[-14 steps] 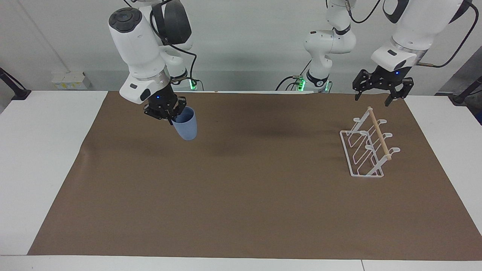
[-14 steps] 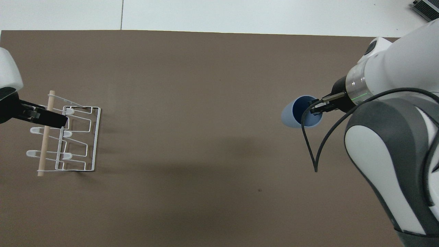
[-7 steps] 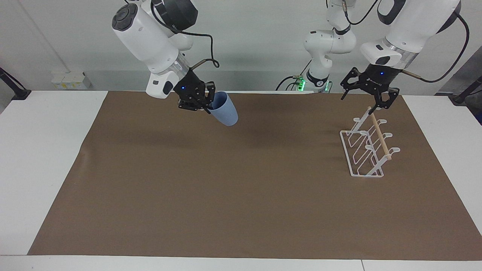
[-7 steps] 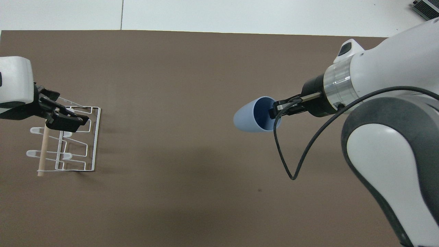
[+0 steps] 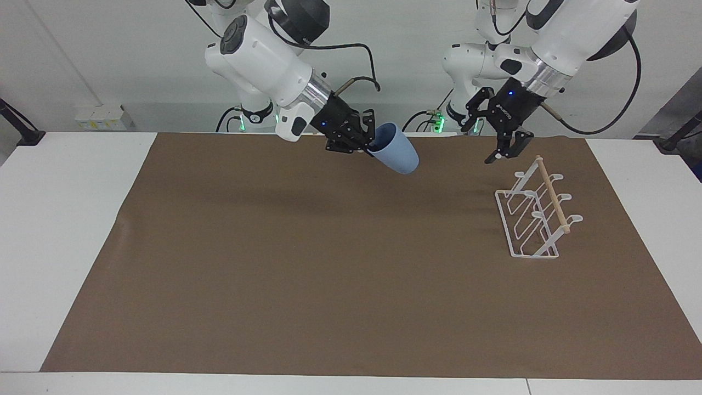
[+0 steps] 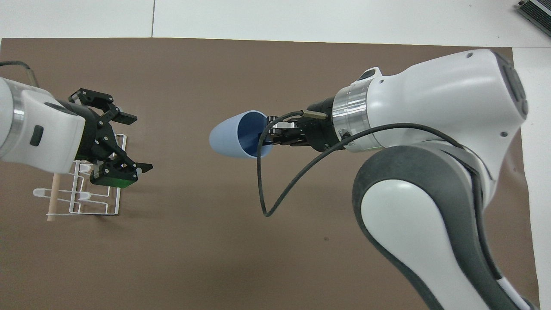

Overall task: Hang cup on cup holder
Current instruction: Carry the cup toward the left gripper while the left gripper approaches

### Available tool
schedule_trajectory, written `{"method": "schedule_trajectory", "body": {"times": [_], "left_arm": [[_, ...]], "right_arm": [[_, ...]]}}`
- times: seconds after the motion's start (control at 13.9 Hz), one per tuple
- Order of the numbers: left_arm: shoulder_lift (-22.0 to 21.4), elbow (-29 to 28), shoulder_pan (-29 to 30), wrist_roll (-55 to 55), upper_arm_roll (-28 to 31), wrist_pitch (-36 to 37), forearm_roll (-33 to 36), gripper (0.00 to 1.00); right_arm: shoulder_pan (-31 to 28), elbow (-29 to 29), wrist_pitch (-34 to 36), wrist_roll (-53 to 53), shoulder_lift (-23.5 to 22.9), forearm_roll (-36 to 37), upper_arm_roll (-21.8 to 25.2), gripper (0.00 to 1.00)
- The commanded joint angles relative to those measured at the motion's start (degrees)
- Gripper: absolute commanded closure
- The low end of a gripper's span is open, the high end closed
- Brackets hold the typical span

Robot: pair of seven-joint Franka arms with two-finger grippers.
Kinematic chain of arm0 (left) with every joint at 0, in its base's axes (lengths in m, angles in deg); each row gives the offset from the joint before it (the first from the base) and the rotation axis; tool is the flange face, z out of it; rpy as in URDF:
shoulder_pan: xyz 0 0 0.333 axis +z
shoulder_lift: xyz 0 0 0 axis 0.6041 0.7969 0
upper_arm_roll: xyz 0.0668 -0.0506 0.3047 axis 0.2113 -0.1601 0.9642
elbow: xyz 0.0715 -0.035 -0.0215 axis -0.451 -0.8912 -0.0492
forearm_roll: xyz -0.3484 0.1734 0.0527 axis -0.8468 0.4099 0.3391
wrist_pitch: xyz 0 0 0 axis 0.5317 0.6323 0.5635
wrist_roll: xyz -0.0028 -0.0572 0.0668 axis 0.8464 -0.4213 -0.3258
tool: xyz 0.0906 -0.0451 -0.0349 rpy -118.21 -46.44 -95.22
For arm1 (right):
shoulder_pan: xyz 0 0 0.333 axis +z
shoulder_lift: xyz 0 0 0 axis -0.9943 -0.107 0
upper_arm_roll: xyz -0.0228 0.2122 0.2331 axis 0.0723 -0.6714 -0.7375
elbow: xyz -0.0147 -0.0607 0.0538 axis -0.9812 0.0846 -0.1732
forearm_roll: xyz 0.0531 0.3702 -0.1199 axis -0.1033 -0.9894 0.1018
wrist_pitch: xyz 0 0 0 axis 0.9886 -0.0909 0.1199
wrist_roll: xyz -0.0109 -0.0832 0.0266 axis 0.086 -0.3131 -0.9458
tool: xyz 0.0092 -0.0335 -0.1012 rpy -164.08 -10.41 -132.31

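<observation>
Right hand (image 5: pixel 368 144) tilted, pinching cup (image 5: pixel 396 148) rim, aloft.

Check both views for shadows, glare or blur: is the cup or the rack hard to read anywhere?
Facing view: even light, soft broad shadows on the brown mat; cup and cup holder read crisply, no glare. Overhead view: cup sharp, its inside dark blue in shade; the left gripper covers part of the cup holder; the right arm's shell fills the lower corner, looming large.
</observation>
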State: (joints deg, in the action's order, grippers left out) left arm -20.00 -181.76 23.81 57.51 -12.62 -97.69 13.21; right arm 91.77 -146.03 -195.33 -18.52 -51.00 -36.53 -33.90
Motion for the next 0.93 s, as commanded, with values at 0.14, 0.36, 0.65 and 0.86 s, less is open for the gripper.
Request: {"method": "schedule_trajectory", "body": {"times": [0.14, 0.36, 0.65, 0.86], "left_arm": [[-2.58, -3.01, -6.5, 6.35, 0.88, -2.55, -3.4, 0.0], [-2.58, -3.71, -8.0, 6.26, 0.88, -5.8, -3.58, 0.0], [-4.69, -9.06, -8.18, 6.09, 0.88, -11.77, -4.19, 0.0], [-5.49, -11.1, -8.35, 5.56, 0.96, -16.26, -4.28, 0.0]], "right_arm": [[5.17, -0.24, -9.57, 7.36, -2.54, -2.91, -0.12, 1.0], [5.79, -0.33, -10.83, 8.08, -2.9, -2.91, -0.12, 1.0], [5.71, -0.33, -10.91, 8.08, -2.9, -2.91, -0.12, 1.0], [5.53, -0.24, -11.0, 7.99, -2.99, -2.91, -0.12, 1.0]]}}
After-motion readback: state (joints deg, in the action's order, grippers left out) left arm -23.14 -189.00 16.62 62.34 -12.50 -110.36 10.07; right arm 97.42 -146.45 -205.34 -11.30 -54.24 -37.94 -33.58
